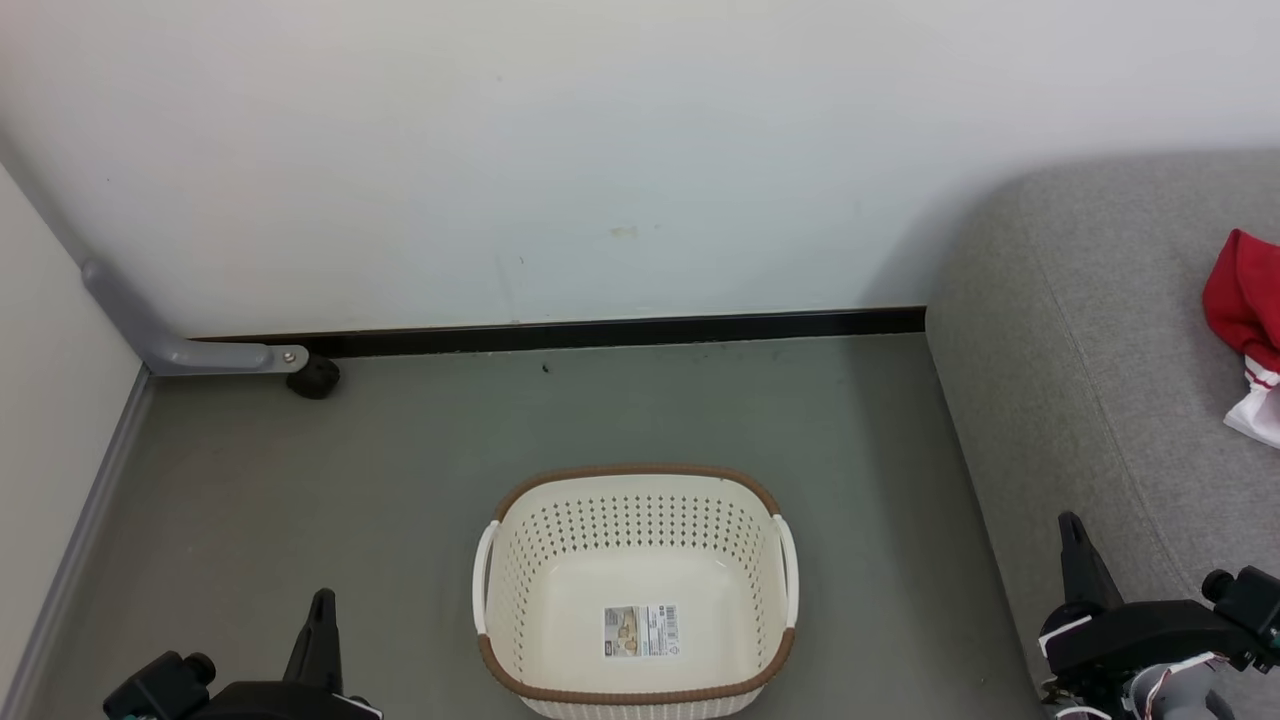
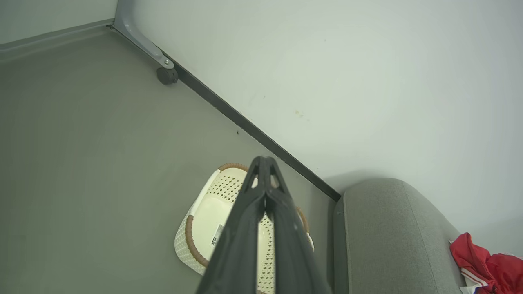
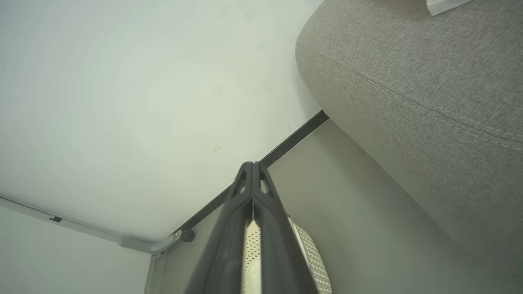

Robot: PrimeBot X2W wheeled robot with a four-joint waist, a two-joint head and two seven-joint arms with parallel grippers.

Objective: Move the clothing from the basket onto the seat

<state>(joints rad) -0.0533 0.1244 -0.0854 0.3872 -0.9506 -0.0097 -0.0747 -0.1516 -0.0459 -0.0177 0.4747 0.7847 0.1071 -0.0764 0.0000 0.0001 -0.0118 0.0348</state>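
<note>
The cream basket (image 1: 636, 500) with a brown rim stands on the grey floor, low in the middle of the head view, with just a paper label inside. Red clothing (image 1: 1243, 300) with white trim lies on the grey seat (image 1: 1090, 360) at the right edge. My left gripper (image 1: 322, 600) is shut at the lower left, left of the basket, holding nothing. My right gripper (image 1: 1070, 525) is shut at the lower right, in front of the seat's edge, also holding nothing. In the left wrist view the shut fingers (image 2: 265, 163) point over the basket (image 2: 204, 220); the clothing (image 2: 482, 265) lies on the seat (image 2: 388, 237).
A white wall with a black skirting (image 1: 600, 332) runs behind the basket. A grey bracket (image 1: 180, 350) and a dark wheel (image 1: 315, 378) sit in the left corner. Bare grey floor surrounds the basket.
</note>
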